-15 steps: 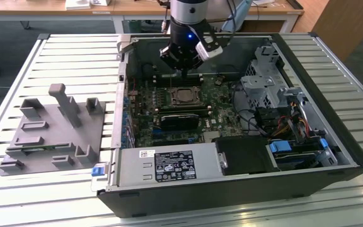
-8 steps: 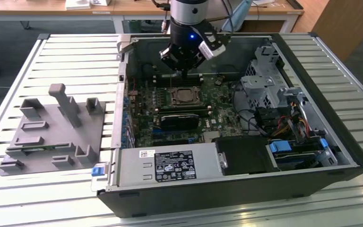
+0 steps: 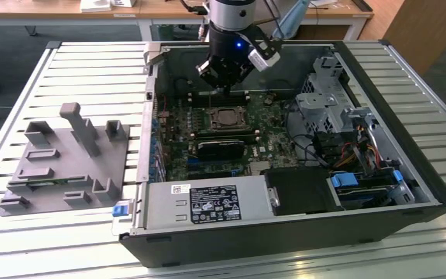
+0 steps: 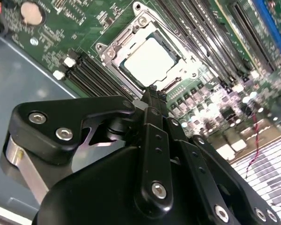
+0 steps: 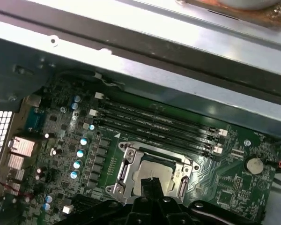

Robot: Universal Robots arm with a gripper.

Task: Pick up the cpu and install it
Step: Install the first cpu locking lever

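The cpu (image 4: 150, 61) lies flat in its socket (image 4: 113, 52) on the motherboard (image 4: 79, 28), with its pale metal top facing up and the silver socket frame around it; in the first wrist view the cpu (image 5: 155, 171) sits just beside the row of memory slots (image 5: 154, 124). The tool (image 3: 225, 77) hangs above the board inside the open computer case (image 3: 409, 174), close over the socket but not touching the chip. In the second wrist view its fingers (image 4: 153, 101) come together to one narrow tip with no gap that I can see, and nothing is held between them. My judgement is that the chip is already placed, so the installing step is at its end or almost. What remains probably calls for care with the socket frame, which I cannot confirm is locked. The case stands on a slatted bench (image 3: 83, 64), beside a grey fixture (image 3: 64, 160).
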